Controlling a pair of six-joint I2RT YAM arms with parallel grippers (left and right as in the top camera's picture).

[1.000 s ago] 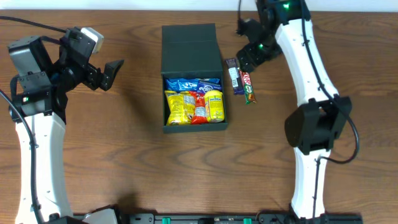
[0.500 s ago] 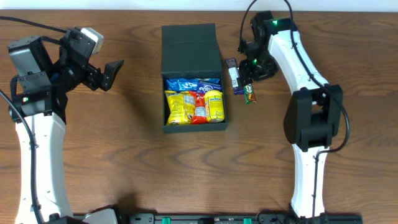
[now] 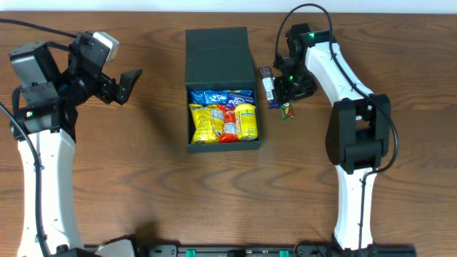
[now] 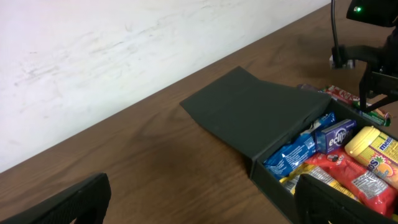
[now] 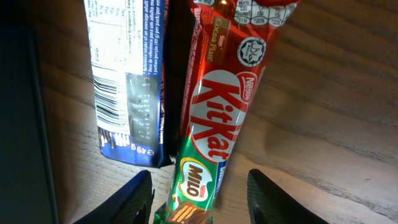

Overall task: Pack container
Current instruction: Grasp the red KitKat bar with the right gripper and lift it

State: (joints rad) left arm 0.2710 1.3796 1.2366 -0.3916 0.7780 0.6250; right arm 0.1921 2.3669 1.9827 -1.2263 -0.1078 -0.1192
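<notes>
The container (image 3: 218,53), a dark box with its lid folded back flat, sits at the table's middle and holds several bright snack packets (image 3: 223,118). Right of it lie a dark blue bar (image 3: 267,87) and a red-and-green KitKat Milo bar (image 3: 287,109). My right gripper (image 3: 289,89) is down over that bar. In the right wrist view the KitKat bar (image 5: 217,112) runs between the gripper (image 5: 199,199), whose fingers stand a little apart from it on each side. My left gripper (image 3: 127,84) hovers open, left of the container (image 4: 261,112).
The blue bar (image 5: 127,81) lies right against the KitKat bar's left side. The container's dark wall (image 5: 18,124) rises just left of it. Bare wood table extends around the box, and a white wall (image 4: 124,50) stands behind the table.
My right arm has come down onto the two bars and its jaws have narrowed around the KitKat bar. The left arm has not moved.
</notes>
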